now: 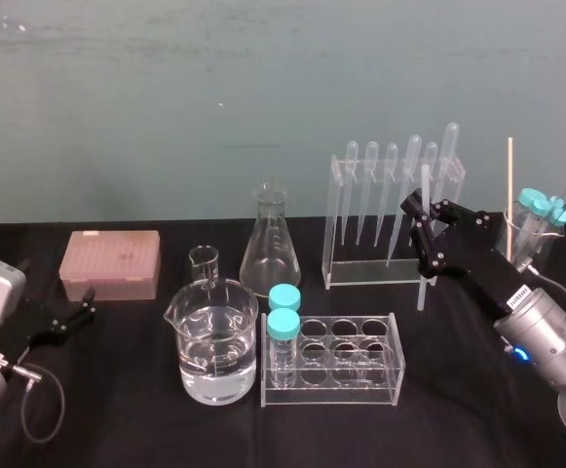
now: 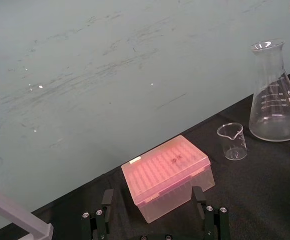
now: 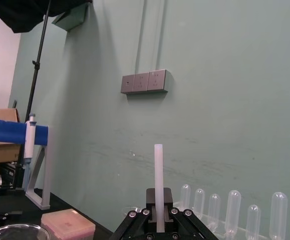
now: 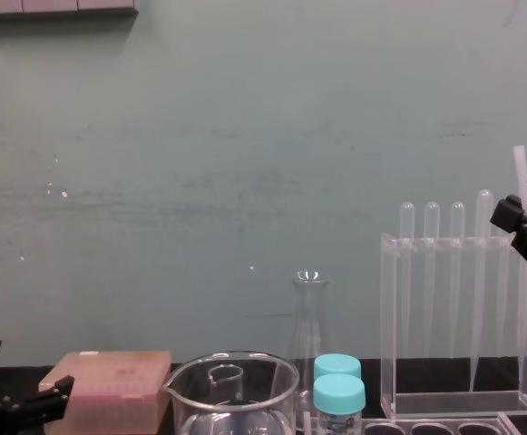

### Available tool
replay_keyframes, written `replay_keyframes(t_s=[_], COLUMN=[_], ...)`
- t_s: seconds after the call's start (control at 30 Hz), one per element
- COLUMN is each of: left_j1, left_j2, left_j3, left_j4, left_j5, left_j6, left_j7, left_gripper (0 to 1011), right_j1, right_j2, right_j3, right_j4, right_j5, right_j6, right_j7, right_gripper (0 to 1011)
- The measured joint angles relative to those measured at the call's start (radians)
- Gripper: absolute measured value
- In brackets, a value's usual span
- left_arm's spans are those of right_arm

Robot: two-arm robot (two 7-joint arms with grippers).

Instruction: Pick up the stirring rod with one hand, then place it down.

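Nearest, at my left, my left pincer (image 1: 73, 317) sits spread just before the pink tip box (image 1: 110, 263). Farther out, my right pincer (image 1: 425, 249) pinches the stirring rod (image 1: 425, 185) upright by the clear pipette rack (image 1: 333, 229), lower end near the worktop (image 1: 127, 409); whether it touches, I cannot tell.

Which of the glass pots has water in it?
The big beaker at the front, left of the blue-capped tubes. It holds clear water, while the little beaker and the cone-shaped flask behind it look empty.
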Motion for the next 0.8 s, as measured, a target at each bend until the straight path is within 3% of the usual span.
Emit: replay_keyframes(t_s=[0.8], left_j1=[0.0], left_j2=[0.0], left_j3=[0.0], left_j4=[0.0], left_j5=[0.0], left_j6=[0.0], left_j7=[0.0], left_gripper=[1000], right_j1=[0.001], right_j2=[0.0], right_j3=[-0.001], right_j4=[-0.001], right_j5=[0.001], right_j6=[-0.002], right_j7=[0.0], right_gripper=[69])
